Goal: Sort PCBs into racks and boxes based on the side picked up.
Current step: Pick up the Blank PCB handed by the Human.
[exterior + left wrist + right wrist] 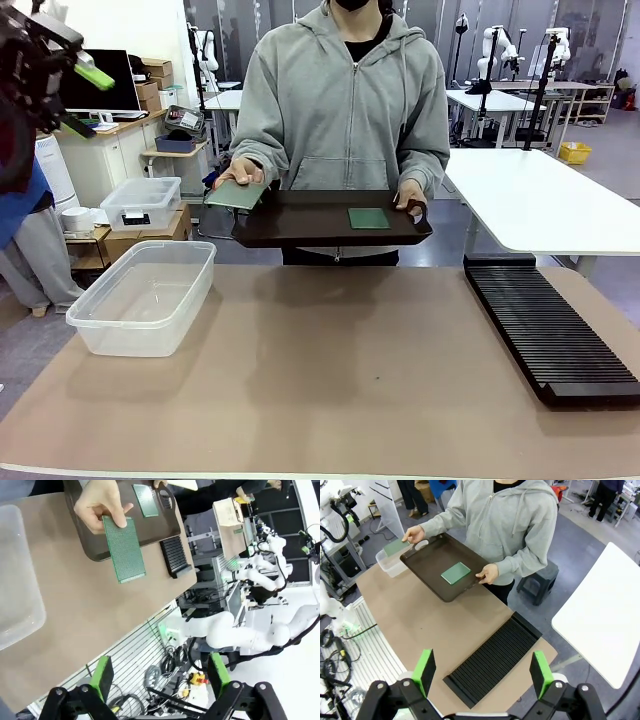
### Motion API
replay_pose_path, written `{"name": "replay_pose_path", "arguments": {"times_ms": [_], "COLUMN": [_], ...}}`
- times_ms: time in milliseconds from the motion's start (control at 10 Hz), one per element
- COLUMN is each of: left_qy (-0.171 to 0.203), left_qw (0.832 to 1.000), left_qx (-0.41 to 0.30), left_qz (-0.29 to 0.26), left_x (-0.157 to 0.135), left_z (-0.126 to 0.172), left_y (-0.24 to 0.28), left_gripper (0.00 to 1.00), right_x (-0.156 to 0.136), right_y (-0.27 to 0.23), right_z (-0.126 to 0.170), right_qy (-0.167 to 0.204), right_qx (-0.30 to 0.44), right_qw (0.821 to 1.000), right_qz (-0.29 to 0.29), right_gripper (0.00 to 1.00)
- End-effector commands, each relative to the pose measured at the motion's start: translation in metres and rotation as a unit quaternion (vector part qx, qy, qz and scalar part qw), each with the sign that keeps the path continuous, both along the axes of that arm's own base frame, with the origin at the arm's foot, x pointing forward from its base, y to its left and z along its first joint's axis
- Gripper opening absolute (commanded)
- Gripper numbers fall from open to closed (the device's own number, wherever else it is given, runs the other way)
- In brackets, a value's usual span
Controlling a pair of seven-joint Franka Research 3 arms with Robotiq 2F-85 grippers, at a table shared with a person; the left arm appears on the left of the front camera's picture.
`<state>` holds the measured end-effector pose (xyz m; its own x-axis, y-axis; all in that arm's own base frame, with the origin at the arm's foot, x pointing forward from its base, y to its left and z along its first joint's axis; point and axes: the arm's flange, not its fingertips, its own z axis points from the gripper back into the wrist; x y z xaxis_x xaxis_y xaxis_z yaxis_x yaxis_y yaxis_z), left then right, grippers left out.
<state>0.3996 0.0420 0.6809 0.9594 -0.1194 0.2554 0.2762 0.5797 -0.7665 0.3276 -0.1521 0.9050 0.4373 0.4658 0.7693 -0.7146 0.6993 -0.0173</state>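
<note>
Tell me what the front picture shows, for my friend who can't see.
A person in grey holds a dark tray beyond the table, one green PCB lying on it, a second PCB held in a hand at its edge. A clear tub sits left, a black rack right.

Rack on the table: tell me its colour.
The rack is black, ridged with parallel slots; clearest in the right wrist view.

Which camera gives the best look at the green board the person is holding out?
The left wrist view: the held PCB lies flat to the camera, its grid of holes plain. The front view shows it tilted at the tray's end. The right wrist view shows it small and far off.
</note>
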Motion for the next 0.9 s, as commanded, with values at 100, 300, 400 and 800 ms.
{"name": "replay_pose_path", "arguments": {"times_ms": [100,300,400,800], "left_qy": [-0.016,0.003,0.003,0.054], "left_qw": [0.999,1.0,1.0,0.995], "left_qx": [-0.034,-0.009,-0.009,-0.086], "left_qz": [0.027,0.01,0.01,0.003], "left_x": [-0.012,-0.002,-0.002,0.028], "left_z": [-0.03,-0.016,-0.016,-0.06], "left_y": [-0.027,-0.01,-0.01,-0.031], "left_gripper": [1.0,1.0,1.0,1.0], "right_x": [-0.002,-0.002,-0.002,-0.002], "right_y": [0.002,0.002,0.002,0.002], "right_z": [-0.001,-0.001,-0.001,-0.001], "right_qy": [0.0,0.0,0.0,0.0], "right_qx": [0.004,0.004,0.004,0.004], "right_qw": [1.0,1.0,1.0,1.0], "right_qz": [0.008,0.008,0.008,0.008], "right_gripper": [1.0,1.0,1.0,1.0]}}
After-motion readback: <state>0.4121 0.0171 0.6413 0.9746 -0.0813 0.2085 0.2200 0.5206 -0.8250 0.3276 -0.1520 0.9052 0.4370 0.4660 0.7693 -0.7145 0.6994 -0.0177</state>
